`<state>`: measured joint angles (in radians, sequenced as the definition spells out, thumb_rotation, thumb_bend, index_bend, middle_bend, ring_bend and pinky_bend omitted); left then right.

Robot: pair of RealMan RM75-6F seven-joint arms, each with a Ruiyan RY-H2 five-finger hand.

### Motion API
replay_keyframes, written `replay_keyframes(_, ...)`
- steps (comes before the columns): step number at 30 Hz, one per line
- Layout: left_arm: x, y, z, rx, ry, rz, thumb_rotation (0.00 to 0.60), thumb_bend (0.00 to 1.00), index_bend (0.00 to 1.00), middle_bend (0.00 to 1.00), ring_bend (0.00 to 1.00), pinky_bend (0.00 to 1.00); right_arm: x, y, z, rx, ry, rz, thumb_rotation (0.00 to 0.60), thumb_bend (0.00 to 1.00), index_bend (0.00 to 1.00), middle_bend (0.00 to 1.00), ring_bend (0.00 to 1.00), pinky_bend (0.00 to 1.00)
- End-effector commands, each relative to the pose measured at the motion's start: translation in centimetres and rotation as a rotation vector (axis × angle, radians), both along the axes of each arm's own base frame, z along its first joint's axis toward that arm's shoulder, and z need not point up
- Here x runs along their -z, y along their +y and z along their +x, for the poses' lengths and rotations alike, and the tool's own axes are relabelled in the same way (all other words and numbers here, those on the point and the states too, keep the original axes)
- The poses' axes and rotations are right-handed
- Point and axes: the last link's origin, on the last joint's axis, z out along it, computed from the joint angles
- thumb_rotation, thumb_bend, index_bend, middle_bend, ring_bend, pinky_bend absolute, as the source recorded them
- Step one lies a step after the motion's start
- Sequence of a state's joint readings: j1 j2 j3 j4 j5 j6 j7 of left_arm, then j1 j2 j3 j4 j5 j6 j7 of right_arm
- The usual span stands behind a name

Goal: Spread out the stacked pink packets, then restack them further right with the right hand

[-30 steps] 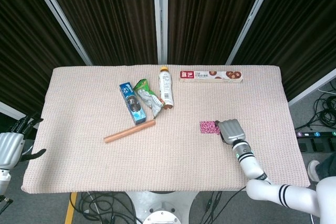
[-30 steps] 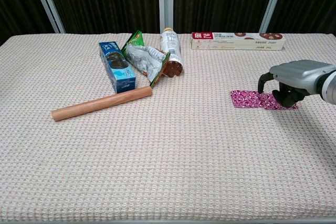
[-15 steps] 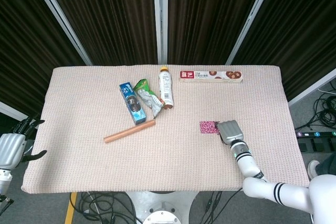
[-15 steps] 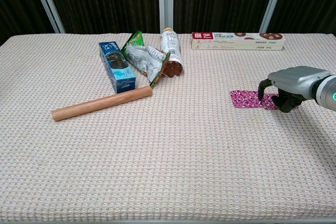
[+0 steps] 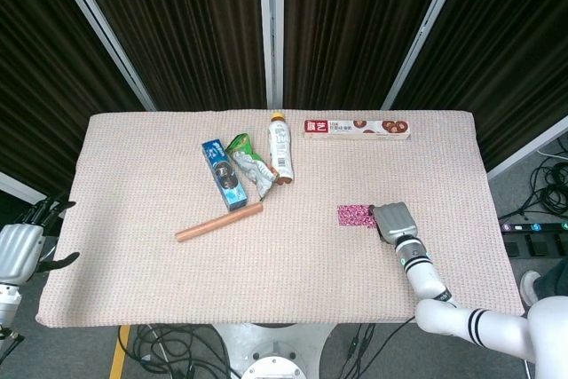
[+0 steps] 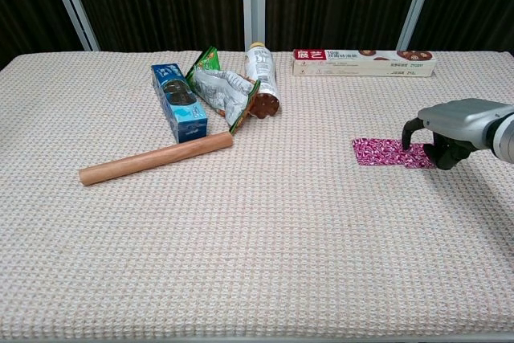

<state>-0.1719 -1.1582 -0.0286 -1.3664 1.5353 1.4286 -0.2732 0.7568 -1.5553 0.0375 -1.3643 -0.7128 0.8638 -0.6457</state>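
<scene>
The pink packets (image 5: 355,216) (image 6: 385,153) lie flat on the cloth, right of the middle; I cannot tell how many are stacked. My right hand (image 5: 393,222) (image 6: 450,128) arches over their right end with its fingertips (image 6: 408,139) down at the packets' edge. That end is hidden under the hand, so a grip cannot be made out. Off the table's left edge my left hand (image 5: 19,250) hangs with its fingers apart and nothing in them; the chest view does not show it.
A wooden rolling pin (image 5: 218,222) (image 6: 156,158), a blue box (image 5: 223,186) (image 6: 178,102), a green bag (image 5: 248,164) (image 6: 222,88) and a bottle (image 5: 280,148) (image 6: 262,80) lie left of centre. A long biscuit box (image 5: 357,129) (image 6: 364,63) is at the back.
My right hand shifted only slightly over the packets, and still sits at their right end. The left hand has barely moved.
</scene>
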Motion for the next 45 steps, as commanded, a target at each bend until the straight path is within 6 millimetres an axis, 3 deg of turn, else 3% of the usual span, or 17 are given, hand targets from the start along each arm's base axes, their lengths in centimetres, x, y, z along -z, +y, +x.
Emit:
replay_keyframes(1,0.0,0.0,0.0,-0.001,0.000,0.001,0.600,0.02,0.24,0.18,0.17,0.30,0.4,0.1,0.4,-0.008,-0.003,0.010,0.600,0.65,0.30,1.00,1.00,0.96)
replay_keyframes(7,-0.1,-0.1,-0.2,-0.005,-0.001,0.001,0.600,0.02,0.24,0.18,0.17,0.30,1.2,0.4,0.5,-0.009,0.006,0.025,0.600,0.66,0.31,1.00,1.00,0.96)
replay_keyframes(39,0.0,0.0,0.1,0.003,-0.002,-0.001,0.600,0.02,0.24,0.18,0.17,0.30,-0.9,0.3,-1.8,0.045,0.032,-0.009,0.600,0.66,0.30,1.00,1.00,0.96)
replay_keyframes(45,-0.1,0.1,0.1,0.003,-0.002,0.000,0.600,0.02,0.24,0.18,0.17,0.30,-1.0,0.0,-0.6,0.021,-0.008,-0.020,0.600,0.66,0.31,1.00,1.00,0.96)
